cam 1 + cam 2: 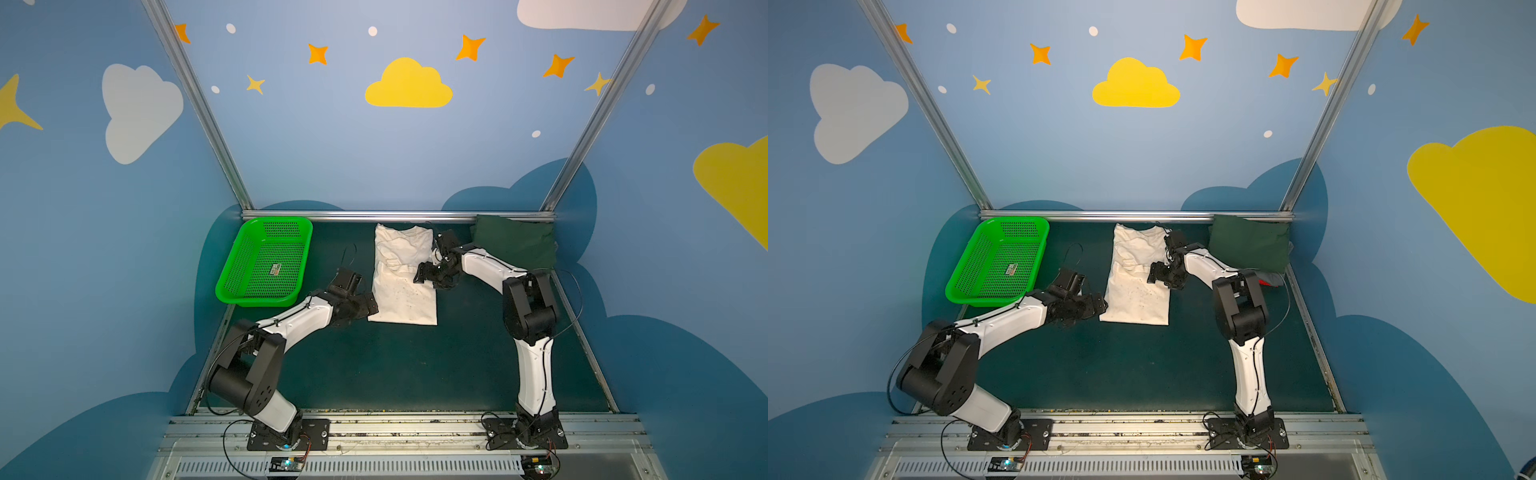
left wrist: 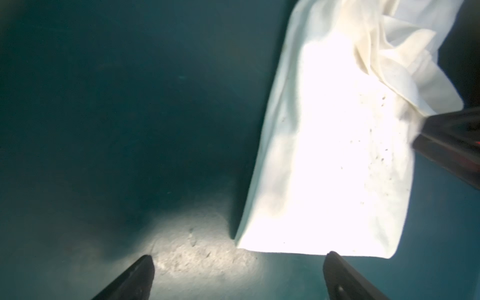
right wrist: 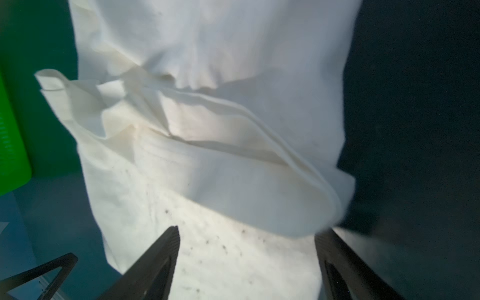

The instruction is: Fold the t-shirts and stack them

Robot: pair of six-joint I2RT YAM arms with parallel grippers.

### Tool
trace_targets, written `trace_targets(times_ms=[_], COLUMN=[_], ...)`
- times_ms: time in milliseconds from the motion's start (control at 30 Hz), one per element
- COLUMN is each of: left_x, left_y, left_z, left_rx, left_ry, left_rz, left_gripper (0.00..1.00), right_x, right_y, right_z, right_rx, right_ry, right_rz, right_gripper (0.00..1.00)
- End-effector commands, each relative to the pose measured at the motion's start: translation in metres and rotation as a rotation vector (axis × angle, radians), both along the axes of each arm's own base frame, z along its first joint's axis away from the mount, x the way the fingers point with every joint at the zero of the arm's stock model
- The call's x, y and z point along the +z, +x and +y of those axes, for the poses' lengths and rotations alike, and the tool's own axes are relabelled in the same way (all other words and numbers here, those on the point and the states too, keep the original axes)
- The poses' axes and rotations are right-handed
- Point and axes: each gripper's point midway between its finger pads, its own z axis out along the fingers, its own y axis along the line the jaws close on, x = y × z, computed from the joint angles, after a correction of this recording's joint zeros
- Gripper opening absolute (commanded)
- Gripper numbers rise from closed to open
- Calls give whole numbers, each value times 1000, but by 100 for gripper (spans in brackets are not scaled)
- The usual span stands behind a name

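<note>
Cream-white speckled cotton t-shirt (image 1: 402, 291) lies part-folded between both arms; left gripper (image 2: 239, 257) gapes empty at its near corner, right gripper (image 3: 249, 230) spread wide over the sleeve fold: catch every layer before lifting

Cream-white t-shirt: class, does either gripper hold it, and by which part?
Nothing holds the t-shirt. The left gripper is open beside its near left corner; the right gripper has fingers apart over the right edge.
</note>
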Motion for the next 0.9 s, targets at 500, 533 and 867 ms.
trace_targets(times_ms=[500, 533, 867], left_x=[-46, -46, -52], left_y=[4, 3, 1], left_z=[-30, -31, -28], left_rx=[-75, -77, -91], left_ry=[-81, -80, -55], left_rz=[104, 109, 126], left_gripper=[98, 97, 97], right_x=[-6, -7, 3], right_y=[57, 61, 87], right_z=[5, 4, 10], right_rx=[-87, -97, -157], right_ry=[186, 191, 310], right_rz=[52, 56, 75], right_gripper=[79, 79, 79])
